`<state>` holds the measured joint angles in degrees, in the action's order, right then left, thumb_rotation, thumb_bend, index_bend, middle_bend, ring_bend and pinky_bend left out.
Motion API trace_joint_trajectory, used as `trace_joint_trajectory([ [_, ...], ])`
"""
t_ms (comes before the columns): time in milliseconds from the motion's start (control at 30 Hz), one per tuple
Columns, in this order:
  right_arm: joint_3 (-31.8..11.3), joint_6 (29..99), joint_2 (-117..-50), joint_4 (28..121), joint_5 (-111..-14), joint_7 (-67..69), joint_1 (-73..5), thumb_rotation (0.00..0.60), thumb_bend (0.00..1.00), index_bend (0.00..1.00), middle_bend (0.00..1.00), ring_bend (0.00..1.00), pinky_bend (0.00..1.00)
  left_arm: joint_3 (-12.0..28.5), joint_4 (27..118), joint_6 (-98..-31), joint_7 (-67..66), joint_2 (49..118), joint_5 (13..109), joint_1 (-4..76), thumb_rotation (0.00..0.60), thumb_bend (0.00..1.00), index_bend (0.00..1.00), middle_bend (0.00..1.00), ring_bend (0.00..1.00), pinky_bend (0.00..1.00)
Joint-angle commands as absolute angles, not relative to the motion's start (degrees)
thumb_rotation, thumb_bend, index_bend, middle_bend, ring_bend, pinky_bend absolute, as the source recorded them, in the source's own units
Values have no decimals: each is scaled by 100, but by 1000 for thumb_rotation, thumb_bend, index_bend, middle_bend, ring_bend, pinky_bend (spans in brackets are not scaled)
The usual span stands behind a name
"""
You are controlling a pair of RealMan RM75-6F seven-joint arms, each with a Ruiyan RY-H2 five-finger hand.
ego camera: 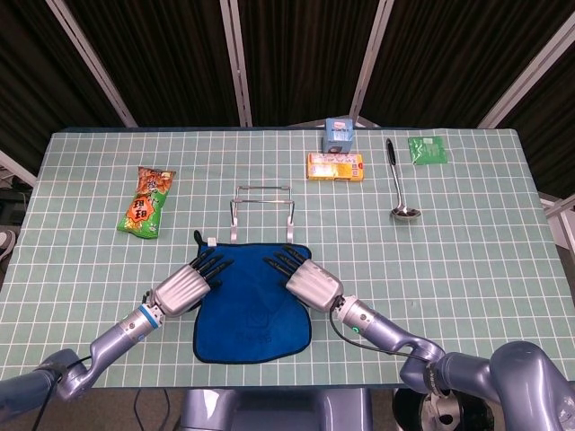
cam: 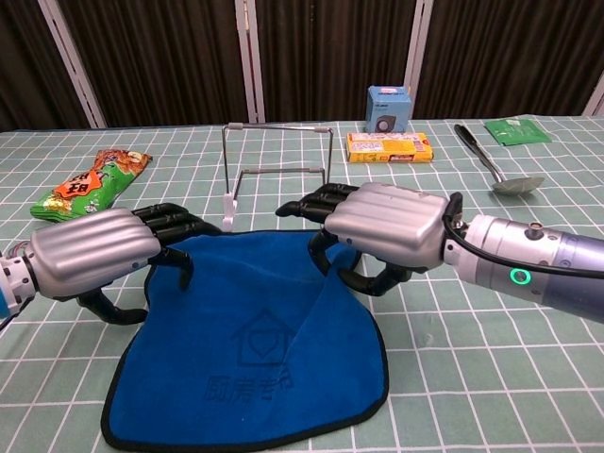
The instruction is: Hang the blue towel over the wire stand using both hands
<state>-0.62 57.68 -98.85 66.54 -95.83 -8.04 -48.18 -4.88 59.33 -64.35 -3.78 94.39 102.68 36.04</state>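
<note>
blue towel (cam: 250, 349): matt soft cloth | wire stand (cam: 276, 170): thin bare metal | ladle (ego camera: 399, 184): shiny metal

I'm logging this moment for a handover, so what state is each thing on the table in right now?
blue towel: flat on the table, far edge under both hands, not yet on the stand.
wire stand: upright, bare, just behind the towel.
left hand: fingers curled over the towel's far left corner.
right hand: fingers curled over the far right corner.
ladle: lying flat.
snack bag: lying flat, sealed.
</note>
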Motion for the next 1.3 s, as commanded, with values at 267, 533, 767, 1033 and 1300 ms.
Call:
trace_joint_trajectory([
  [267, -53, 5779, -9866, 6677, -9582, -821, -4812, 600, 601, 609, 6, 0, 0, -490, 5846, -6551, -226, 9487, 10186, 3595, 600, 423, 491, 0, 0, 0],
  [533, -56, 5796, -9857, 6722, -9586, -839, -4812, 600, 600, 609, 7, 0, 0, -502, 5802, -6624, -67, 9551, 10129, 3580, 600, 453, 795, 0, 0, 0],
  [767, -80, 5902, -9784, 6798, -9609, -832, -4792, 600, 601, 609, 9, 0, 0, -445, 5747, -6778, 101, 9573, 10055, 3553, 600, 454, 805, 0, 0, 0],
  [1033, -349, 6255, -9366, 7300, -9601, -881, -4770, 600, 601, 611, 12, 0, 0, -136, 6113, -7392, -47, 9324, 10020, 3517, 600, 455, 806, 0, 0, 0],
  [1300, -956, 6425, -8641, 8202, -9367, -1182, -4873, 600, 601, 612, 20, 0, 0, 511, 6946, -8052, -200, 8859, 9813, 3548, 600, 454, 806, 0, 0, 0],
])
